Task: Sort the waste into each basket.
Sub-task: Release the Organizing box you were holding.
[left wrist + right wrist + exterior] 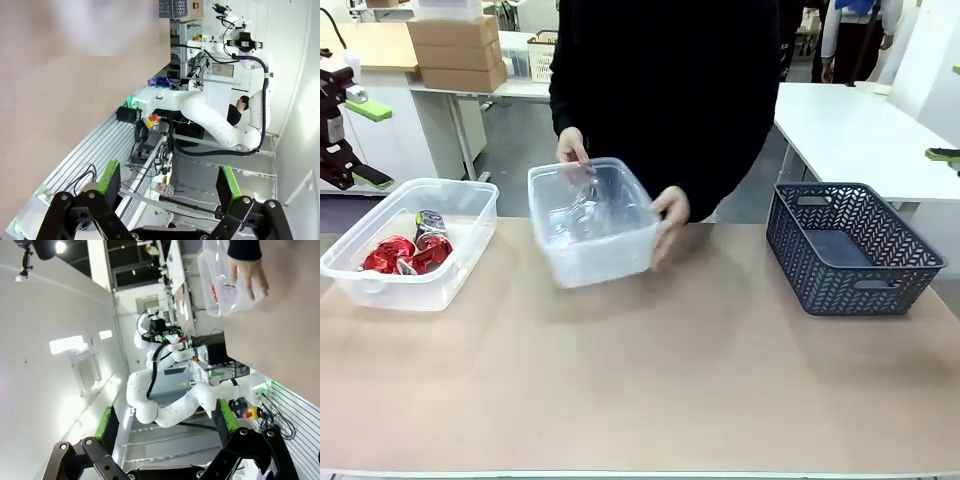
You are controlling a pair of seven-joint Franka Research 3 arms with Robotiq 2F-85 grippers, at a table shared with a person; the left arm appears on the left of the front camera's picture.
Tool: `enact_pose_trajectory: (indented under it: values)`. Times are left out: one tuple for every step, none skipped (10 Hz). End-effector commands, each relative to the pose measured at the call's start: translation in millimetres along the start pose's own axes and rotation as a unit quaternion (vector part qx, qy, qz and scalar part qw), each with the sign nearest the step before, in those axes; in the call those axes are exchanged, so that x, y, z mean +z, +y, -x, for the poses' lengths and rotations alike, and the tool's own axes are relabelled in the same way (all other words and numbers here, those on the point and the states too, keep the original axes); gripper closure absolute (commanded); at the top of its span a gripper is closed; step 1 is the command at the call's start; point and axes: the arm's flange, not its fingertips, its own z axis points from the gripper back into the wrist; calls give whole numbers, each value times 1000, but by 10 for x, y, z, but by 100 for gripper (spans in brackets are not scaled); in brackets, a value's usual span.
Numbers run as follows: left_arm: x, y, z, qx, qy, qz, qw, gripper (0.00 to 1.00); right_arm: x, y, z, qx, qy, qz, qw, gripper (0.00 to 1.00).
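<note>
my left pincer point(170, 192) hangs wide open with nothing between its green pads, off past the table's edge, and my right pincer point(167, 427) is just as open and empty, well away from the work. across the table point(650, 390) the person's two hands point(670, 215) grip a clear tub point(592, 222) at the middle of the far side, see-through bottles point(575, 215) inside it. a second clear tub point(410, 243) sits on my left with the red cans point(405, 255) inside, and a dark lattice basket point(850, 248) stands on my right.
</note>
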Motion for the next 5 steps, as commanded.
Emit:
enact_pose_trajectory:
  values:
    - [11, -91, 71, -12, 7, -8, 1000, 0, -1, 89, 39, 18, 10, -6, 1000, 0]
    - [11, -91, 71, -12, 7, -8, 1000, 0, -1, 89, 39, 18, 10, -6, 1000, 0]
    - [11, -91, 71, -12, 7, -8, 1000, 0, -1, 89, 39, 18, 10, -6, 1000, 0]
    - [11, -91, 71, -12, 7, -8, 1000, 0, -1, 89, 39, 18, 10, -6, 1000, 0]
    - [11, -91, 71, -12, 7, -8, 1000, 0, -1, 89, 39, 18, 10, -6, 1000, 0]
